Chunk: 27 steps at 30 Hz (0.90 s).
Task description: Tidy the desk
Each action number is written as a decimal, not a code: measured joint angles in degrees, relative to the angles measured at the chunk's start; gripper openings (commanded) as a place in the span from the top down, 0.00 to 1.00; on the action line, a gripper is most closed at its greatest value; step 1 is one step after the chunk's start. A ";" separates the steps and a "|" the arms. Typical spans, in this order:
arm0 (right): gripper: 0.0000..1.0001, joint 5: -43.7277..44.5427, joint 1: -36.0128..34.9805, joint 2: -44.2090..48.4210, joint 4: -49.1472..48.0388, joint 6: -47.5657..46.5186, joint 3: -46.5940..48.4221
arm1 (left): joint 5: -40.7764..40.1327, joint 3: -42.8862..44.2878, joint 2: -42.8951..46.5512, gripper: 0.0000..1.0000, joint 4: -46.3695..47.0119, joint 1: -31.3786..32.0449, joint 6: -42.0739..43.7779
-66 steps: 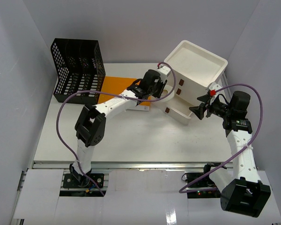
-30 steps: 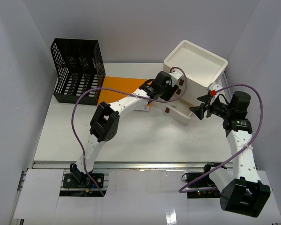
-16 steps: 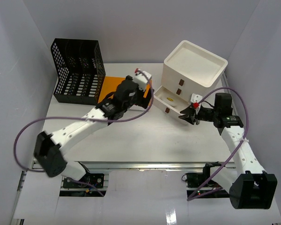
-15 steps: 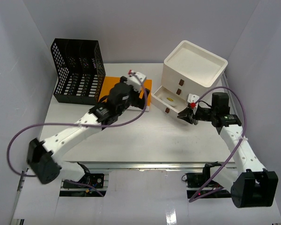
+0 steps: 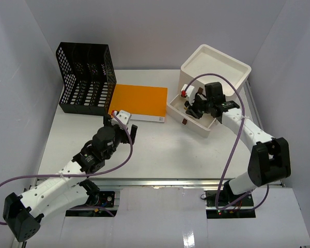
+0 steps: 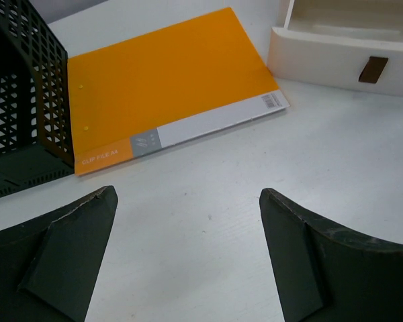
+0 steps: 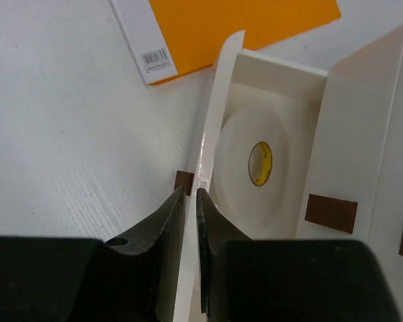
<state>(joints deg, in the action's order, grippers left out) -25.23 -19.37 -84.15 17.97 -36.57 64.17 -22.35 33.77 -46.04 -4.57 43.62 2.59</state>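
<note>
Left hand (image 6: 187, 194): released, fingers spread wide over bare table (image 5: 170, 150), near the orange folder (image 5: 139, 102).
Right hand (image 7: 189, 194): clenched above the pulled-out bottom drawer (image 7: 275, 67) of the white drawer box (image 5: 217, 70).
Drawer: a white tape roll (image 7: 248, 161) with a yellow core lies inside.
Table: spans the scene beneath everything, with a metal rail at its near edge.
Far left: black file rack (image 5: 85, 77), just beside the folder.

Your three views are bright, evenly lit from above; shadows on the white desk (image 5: 160, 150) are soft and faint; the near fingers (image 6: 54, 268) in the left wrist view look dark, slightly blurred.
</note>
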 measured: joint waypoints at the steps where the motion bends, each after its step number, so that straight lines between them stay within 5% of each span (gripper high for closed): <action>1: 0.81 1.18 -0.15 -1.45 -0.01 0.46 0.42 | -0.24 0.01 0.69 0.02 0.09 0.00 0.00; 27: 0.81 12.29 -0.64 -16.85 -0.13 6.87 7.86 | -2.38 0.01 2.47 0.02 0.15 0.00 0.63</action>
<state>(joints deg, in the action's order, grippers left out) -12.94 -20.01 -101.00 17.84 -29.70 72.03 -24.73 33.78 -43.57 -4.43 43.62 3.22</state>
